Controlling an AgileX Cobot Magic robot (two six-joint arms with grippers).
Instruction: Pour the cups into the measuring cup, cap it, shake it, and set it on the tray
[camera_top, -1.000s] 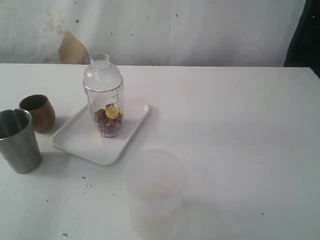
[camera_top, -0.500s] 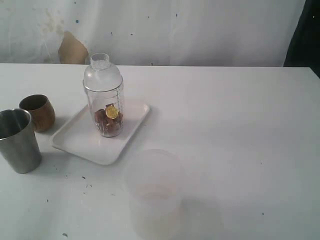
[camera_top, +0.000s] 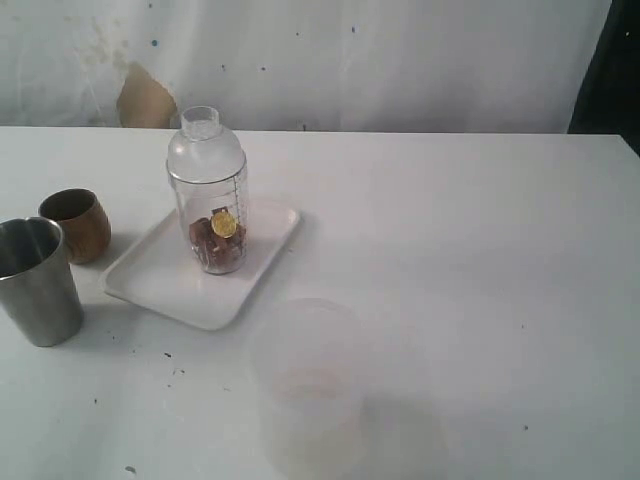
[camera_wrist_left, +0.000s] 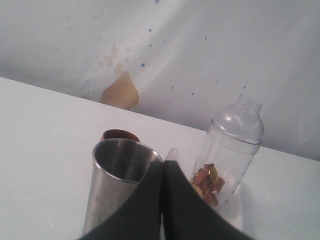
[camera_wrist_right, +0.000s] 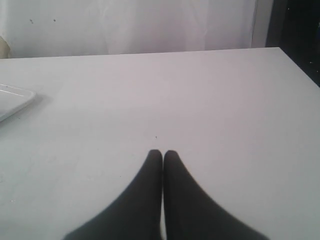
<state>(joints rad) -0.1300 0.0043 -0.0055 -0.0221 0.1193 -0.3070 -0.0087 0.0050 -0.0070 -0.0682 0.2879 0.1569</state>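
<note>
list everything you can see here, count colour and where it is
measuring cup: one, clear, lid on, upright on the tray
brown pieces: several, brown, inside the measuring cup
tray: one, white, on the table
wooden cup: one, brown, left of the tray in the exterior view
steel tumbler: one, shiny metal, beside the wooden cup
frosted tub: one, translucent white, near edge of the table
table: one, white
left pincer: one, black, shut, empty, facing the steel tumbler
right pincer: one, black, shut, empty, over bare table
</note>
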